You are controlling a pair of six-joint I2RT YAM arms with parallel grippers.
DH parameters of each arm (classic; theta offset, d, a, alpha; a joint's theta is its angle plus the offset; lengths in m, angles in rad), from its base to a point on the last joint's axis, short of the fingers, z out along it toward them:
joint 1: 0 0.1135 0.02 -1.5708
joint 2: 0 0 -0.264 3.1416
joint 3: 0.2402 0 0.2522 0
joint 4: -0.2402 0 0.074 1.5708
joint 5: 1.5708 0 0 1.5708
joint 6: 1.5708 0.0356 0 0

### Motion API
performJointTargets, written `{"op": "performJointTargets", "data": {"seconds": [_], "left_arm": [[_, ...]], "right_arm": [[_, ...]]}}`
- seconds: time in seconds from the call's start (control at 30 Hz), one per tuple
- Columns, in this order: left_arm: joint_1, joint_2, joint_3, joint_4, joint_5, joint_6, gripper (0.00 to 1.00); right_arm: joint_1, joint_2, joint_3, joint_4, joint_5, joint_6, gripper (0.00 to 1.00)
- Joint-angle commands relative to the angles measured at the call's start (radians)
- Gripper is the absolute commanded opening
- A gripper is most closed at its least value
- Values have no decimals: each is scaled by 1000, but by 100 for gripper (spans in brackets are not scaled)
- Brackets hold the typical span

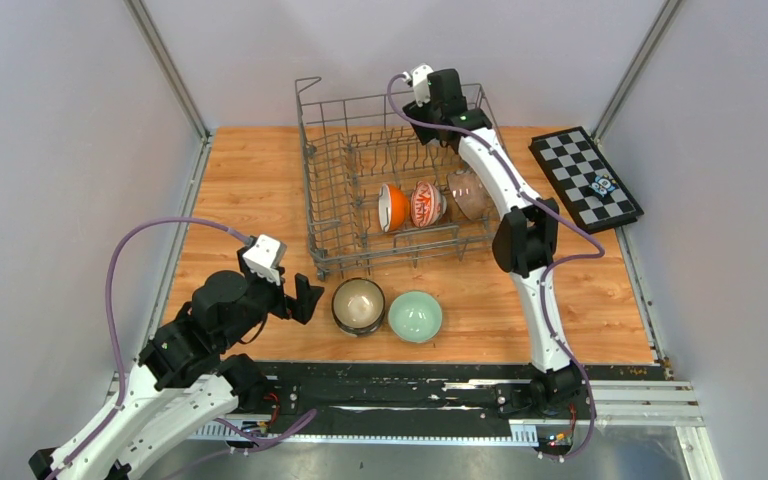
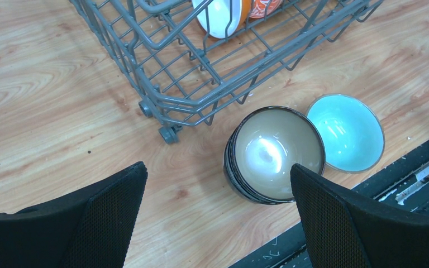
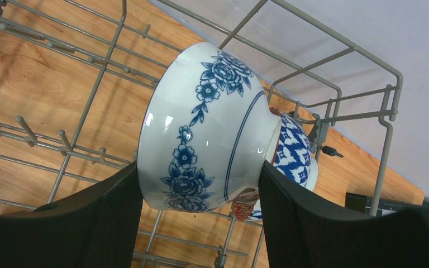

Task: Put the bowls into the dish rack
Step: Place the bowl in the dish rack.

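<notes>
The grey wire dish rack (image 1: 310, 170) stands at the back middle. An orange bowl (image 1: 392, 207), a red-white patterned bowl (image 1: 426, 203) and a pale bowl (image 1: 468, 193) stand on edge in its front row. My right gripper (image 3: 200, 167) is inside the rack's back right, shut on a blue-white floral bowl (image 3: 212, 123) held on its side, rim to the left. A blue-white diamond-patterned bowl (image 3: 295, 153) lies just behind it. A dark-rimmed beige bowl (image 1: 358, 304) and a pale green bowl (image 1: 415, 316) sit upright in front of the rack. My left gripper (image 1: 305, 298) is open and empty, just left of the beige bowl (image 2: 276, 151).
A black-and-white chequered board (image 1: 585, 177) lies at the back right. A black strip (image 1: 410, 385) runs along the table's near edge, close to the two loose bowls. The rack's front corner and small wheel (image 2: 169, 133) sit just beyond the left gripper (image 2: 219, 167).
</notes>
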Motion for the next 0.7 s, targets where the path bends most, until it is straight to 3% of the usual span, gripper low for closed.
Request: {"op": "performJointTargets", "data": {"seconds": [0.0,0.67], "left_arm": [[6,1,-16,19,7,5,100],[5,-4,-19,20,6,7,100]], "right_arm": [[-16,39,44,45,30,-21,2],[-15,1,-130,44,9,64,4]]}}
